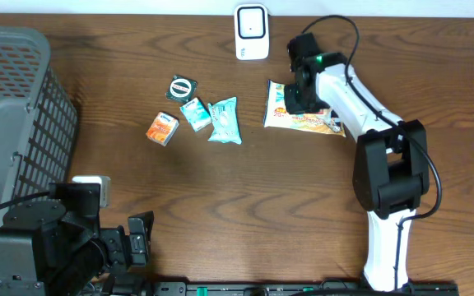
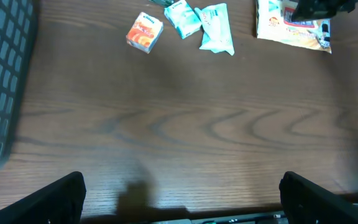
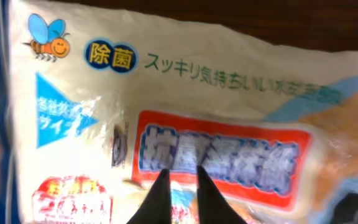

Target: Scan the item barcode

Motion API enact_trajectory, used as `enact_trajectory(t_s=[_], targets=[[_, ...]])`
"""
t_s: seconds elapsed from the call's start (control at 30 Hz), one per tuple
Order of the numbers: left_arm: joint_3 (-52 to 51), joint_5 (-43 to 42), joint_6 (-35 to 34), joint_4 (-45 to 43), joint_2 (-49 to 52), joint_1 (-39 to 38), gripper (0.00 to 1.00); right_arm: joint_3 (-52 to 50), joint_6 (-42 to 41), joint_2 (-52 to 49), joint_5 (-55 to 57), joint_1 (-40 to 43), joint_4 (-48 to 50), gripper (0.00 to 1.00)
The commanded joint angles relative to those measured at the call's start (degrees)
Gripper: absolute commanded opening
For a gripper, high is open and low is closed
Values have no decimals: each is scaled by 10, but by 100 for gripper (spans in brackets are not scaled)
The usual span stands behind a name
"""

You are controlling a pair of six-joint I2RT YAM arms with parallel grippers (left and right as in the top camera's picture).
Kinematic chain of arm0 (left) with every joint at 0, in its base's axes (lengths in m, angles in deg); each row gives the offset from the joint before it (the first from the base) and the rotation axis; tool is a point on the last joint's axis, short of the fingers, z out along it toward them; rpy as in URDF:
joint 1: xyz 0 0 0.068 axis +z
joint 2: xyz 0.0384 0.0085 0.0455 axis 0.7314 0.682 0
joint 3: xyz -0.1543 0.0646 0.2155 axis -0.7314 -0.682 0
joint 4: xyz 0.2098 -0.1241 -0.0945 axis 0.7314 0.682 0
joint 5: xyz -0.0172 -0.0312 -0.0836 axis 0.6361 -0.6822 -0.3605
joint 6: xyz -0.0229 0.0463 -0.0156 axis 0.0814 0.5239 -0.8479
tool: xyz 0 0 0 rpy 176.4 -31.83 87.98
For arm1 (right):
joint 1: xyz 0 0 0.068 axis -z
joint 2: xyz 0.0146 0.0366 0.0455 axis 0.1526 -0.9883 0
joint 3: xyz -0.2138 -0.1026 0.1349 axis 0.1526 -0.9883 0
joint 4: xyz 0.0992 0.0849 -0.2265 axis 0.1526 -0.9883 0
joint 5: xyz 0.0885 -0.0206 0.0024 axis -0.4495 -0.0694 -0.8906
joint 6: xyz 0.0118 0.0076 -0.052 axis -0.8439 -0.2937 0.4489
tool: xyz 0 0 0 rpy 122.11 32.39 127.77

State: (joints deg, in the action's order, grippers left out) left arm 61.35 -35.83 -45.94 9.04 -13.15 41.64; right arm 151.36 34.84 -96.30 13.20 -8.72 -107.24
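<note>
The item is a flat white pack with orange and blue print, lying on the table right of centre; it also shows at the top right of the left wrist view. My right gripper hangs directly over its left half. In the right wrist view the pack fills the frame, and the gripper has its two dark fingers almost together, a thin slit between them, tips at the pack's surface. No barcode shows. The white scanner stands at the back edge. My left gripper rests wide open near the front edge, holding nothing.
A grey mesh basket stands at the left. Left of the pack lie an orange box, a teal packet, a pale green wipes pack and a round dark packet. The left arm's base fills the front left.
</note>
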Motion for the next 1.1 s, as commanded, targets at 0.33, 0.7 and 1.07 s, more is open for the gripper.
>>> enact_trajectory(t_s=[0.33,0.7,1.07], targets=[[2,5,-5,0,1,0,98,34,15,-3,-200,-23,63,4],[2,5,-5,0,1,0,98,-37,3,-15,-90,-82,141,1],[2,5,-5,0,1,0,98,-68,-38,-12,3,-75,20,1]])
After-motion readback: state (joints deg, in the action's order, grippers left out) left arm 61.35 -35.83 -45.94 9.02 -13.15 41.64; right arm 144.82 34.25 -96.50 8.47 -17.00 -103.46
